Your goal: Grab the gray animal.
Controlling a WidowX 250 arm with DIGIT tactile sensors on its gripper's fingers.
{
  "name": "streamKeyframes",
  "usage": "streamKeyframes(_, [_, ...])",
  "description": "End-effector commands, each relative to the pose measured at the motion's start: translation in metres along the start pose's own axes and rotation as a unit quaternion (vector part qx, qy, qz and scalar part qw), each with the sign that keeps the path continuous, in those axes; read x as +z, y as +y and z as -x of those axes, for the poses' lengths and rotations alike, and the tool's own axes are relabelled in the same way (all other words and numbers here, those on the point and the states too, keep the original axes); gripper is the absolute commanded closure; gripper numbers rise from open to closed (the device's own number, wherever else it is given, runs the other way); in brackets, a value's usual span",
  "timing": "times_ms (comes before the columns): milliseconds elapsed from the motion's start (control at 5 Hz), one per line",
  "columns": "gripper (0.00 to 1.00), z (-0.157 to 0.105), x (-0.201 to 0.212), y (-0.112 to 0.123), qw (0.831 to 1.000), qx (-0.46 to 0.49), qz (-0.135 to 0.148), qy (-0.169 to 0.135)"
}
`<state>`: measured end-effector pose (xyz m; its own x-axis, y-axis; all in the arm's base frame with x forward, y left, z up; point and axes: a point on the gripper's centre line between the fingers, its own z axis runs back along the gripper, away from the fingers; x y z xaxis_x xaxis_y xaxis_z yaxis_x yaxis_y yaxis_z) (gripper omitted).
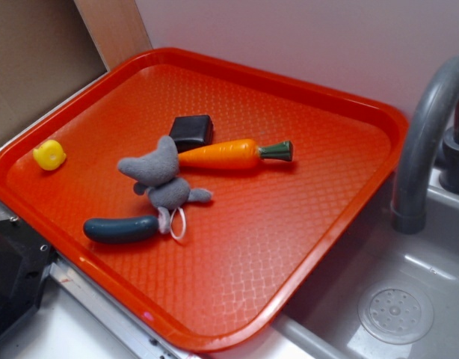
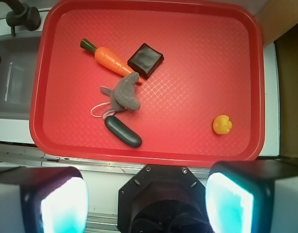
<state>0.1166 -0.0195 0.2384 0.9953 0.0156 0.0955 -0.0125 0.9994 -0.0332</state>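
The gray animal [image 1: 161, 178], a small plush mouse with big ears and a thin white loop, lies near the middle of the orange-red tray [image 1: 304, 247]. In the wrist view the gray animal [image 2: 124, 93] lies between the carrot and the dark sausage-shaped piece. My gripper [image 2: 146, 199] is open and empty, high above the tray's near edge, well apart from the toy. Its two pads [image 2: 61, 206] show at the bottom of the wrist view. In the exterior view only a black part of the robot [image 1: 13, 273] shows at the lower left.
On the tray lie a carrot [image 1: 233, 154], a dark square block [image 1: 191, 132], a dark gray-blue sausage-shaped piece [image 1: 121, 229] touching the mouse's loop, and a small yellow duck [image 1: 48, 155] at the left. A gray faucet [image 1: 427, 127] and sink [image 1: 398, 310] are to the right.
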Motion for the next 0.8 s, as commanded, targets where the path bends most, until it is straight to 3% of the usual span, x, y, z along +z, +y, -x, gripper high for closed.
streamKeyframes(0, [0.0,0.0,0.0,0.0,1.0,0.0,0.0,0.0])
streamKeyframes(200, [0.0,-0.009,-0.018,0.002,0.999,0.015,0.044,-0.002])
streamKeyframes(400, [0.0,-0.022,-0.037,0.01,0.997,0.043,0.07,-0.003])
streamKeyframes(600, [0.0,-0.039,-0.068,0.017,0.996,0.068,0.055,-0.003])
